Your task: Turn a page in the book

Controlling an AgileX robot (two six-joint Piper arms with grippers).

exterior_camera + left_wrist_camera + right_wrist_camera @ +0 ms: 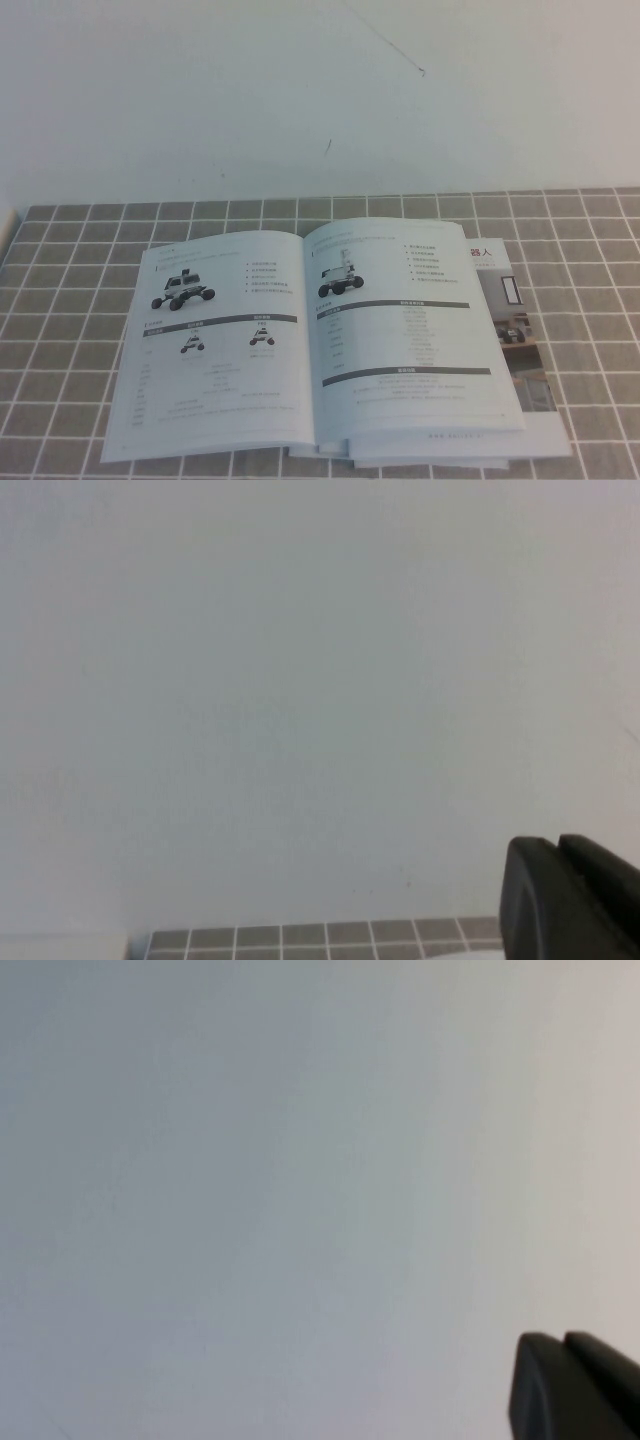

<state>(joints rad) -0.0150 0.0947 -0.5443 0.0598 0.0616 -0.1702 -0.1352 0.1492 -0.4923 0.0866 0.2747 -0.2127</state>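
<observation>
1. Right gripper [575,1385]: lower right corner of its wrist view, fingers pressed together, holding nothing, facing the wall.
2. Left gripper [570,900]: lower right of its wrist view; its state is unclear.
3. The book [310,340] lies open at lower centre of the high view on the tiled cloth [70,300], the page [405,320] flat on its right half.

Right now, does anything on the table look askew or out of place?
The open book lies skewed atop other booklets that jut out on its right. Left gripper and right gripper, shut, point at the wall.

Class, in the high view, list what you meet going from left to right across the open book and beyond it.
Left page with the off-road rover → the page with the small wheeled robot → booklet with red characters sticking out beneath.
</observation>
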